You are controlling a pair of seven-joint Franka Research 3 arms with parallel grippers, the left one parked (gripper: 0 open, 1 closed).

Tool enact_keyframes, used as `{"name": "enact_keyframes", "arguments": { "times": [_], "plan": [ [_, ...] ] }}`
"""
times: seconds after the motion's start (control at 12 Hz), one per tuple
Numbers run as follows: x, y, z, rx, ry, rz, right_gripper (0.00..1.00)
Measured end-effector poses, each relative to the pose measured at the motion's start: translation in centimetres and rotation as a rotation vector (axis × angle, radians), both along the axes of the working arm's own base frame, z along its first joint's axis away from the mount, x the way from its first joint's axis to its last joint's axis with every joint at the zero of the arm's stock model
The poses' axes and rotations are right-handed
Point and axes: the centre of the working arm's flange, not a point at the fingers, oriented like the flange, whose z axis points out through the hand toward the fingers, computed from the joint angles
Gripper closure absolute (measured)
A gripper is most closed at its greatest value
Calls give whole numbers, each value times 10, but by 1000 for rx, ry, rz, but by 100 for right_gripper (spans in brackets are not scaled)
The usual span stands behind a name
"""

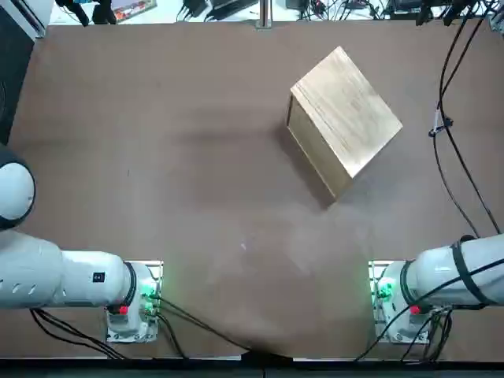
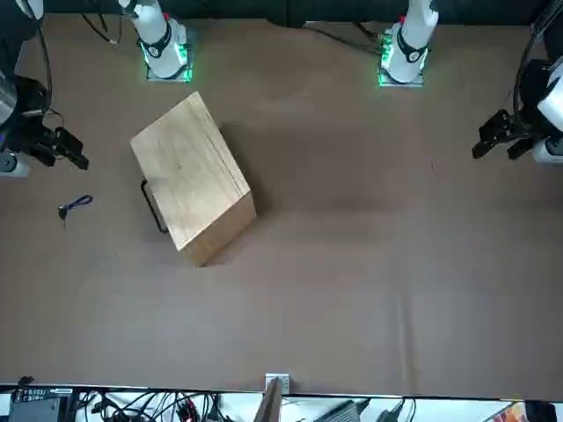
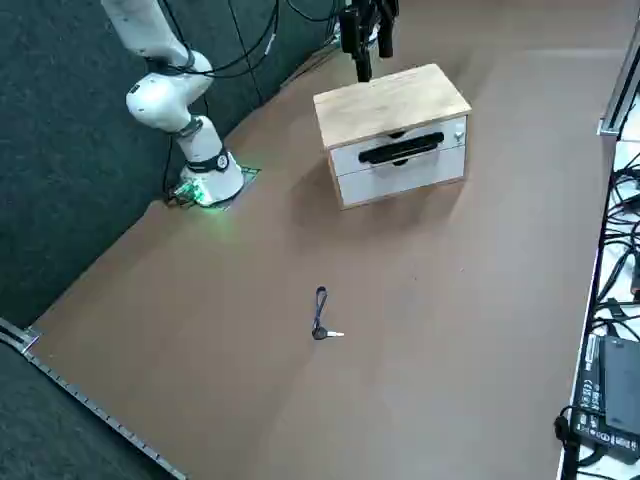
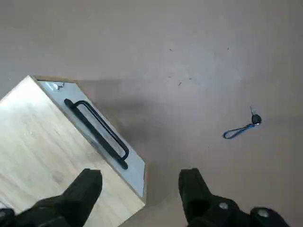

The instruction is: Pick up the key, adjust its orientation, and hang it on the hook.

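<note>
Top view: a wooden box [image 1: 345, 120] is seen standing aslant in the far right part of the desk [image 1: 157, 157]. The key is not shown here, but the right gripper's fingers are, at the top edge.

Front view: the key [image 2: 76, 205], on a blue loop, is seen lying flat on the bare desk near the robot's right edge, beside the box's handle [image 2: 153, 204] face but apart from it. The right gripper [image 2: 69, 148] is held above the desk, nearer the robot than the key.

Right side view: the gripper [image 3: 365, 40] is raised over the box's top, at its robot-side edge. The key [image 3: 322, 318] lies well apart, out from the handle face; its long axis runs roughly towards the box.

Right wrist view: the jaws are held apart, empty, fingers [image 4: 84, 189] over the box edge. The key [image 4: 243, 128] lies beyond them on open desk. No hook can be made out with certainty. Judged: a reach outward and down is called for.
</note>
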Motion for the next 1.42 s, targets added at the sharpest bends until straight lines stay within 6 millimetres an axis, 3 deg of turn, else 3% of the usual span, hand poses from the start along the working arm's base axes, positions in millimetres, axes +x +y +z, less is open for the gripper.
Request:
{"name": "enact_keyframes", "arguments": {
  "times": [1.42],
  "plan": [
    [1,0,-1,0,-1,0,0]
  ]
}}
